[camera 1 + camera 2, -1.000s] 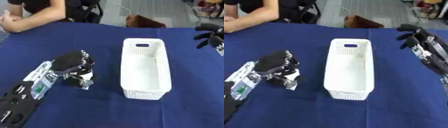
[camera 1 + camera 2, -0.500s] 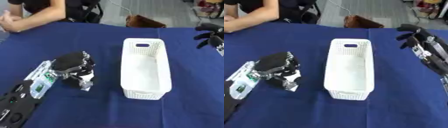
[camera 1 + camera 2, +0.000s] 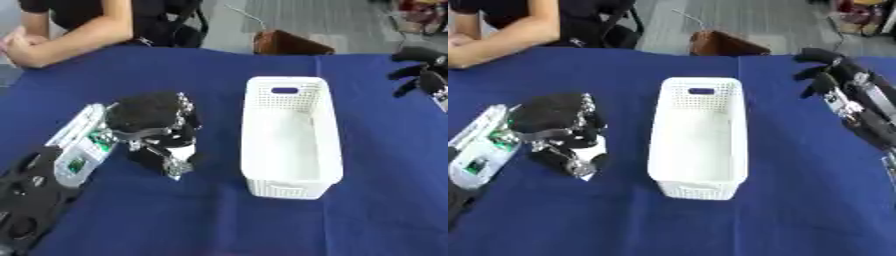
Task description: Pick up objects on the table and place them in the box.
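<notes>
my left hand point(image 3: 153, 112) is lifting up above the blue tabletop point(image 3: 175, 215), left of the white box point(image 3: 289, 135). its fingers point(image 3: 166, 160) are curling down around a small white object point(image 3: 588, 147); i cannot tell what that object is. my right hand point(image 3: 824, 70) is hovering at the far right, well apart from the box, fingers relaxed and holding nothing. the box is sitting empty.

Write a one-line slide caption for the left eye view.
Left hand curled over a small white object above the blue table beside the empty white box; right hand idles at far right.
</notes>
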